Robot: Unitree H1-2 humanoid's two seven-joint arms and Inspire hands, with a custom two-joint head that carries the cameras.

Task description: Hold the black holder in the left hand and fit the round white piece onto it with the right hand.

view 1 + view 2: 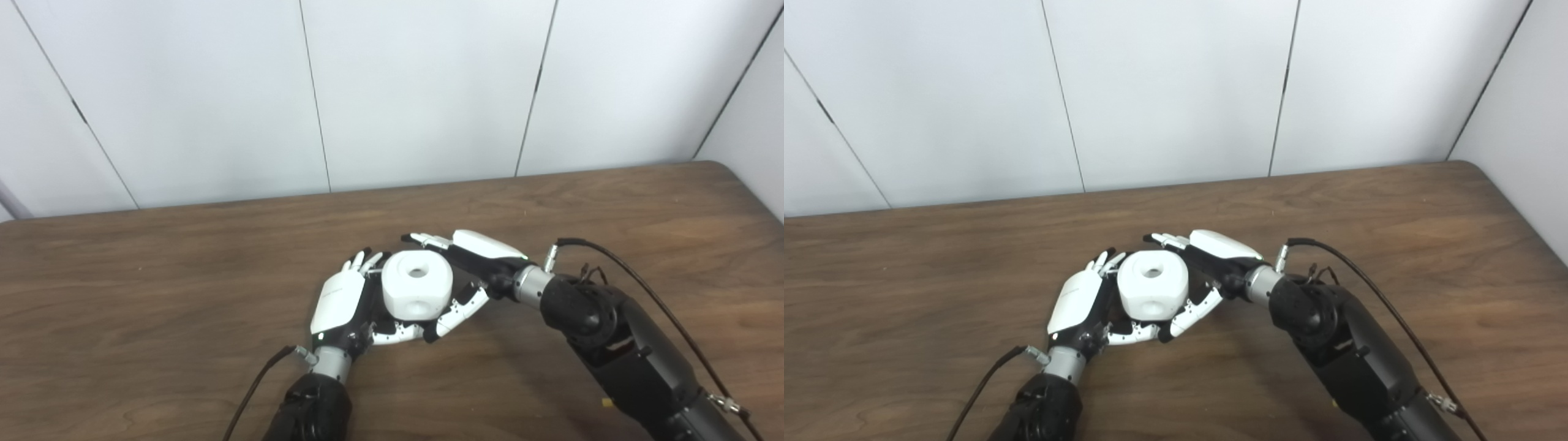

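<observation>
Between both palms, low over the surface [184,294], sits the white piece [418,286]. Left robot hand [343,303] and right robot hand [468,269] both clasp it; the holder is hidden. Pressing should stay square and gentle.

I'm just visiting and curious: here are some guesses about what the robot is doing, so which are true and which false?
1. The round white piece sits between the two hands. True.
2. The right hand is far off at the table's edge. False: it is right beside the white piece, its fingers curling around it.
3. The white piece has a round hole in its top. True.
4. The table is made of clear glass. False: it is brown with a wood grain.
5. The left hand is raised high above the table. False: it is low by the tabletop, against the white piece.
6. The black holder is plainly visible. False: the white piece and hands hide it.
</observation>
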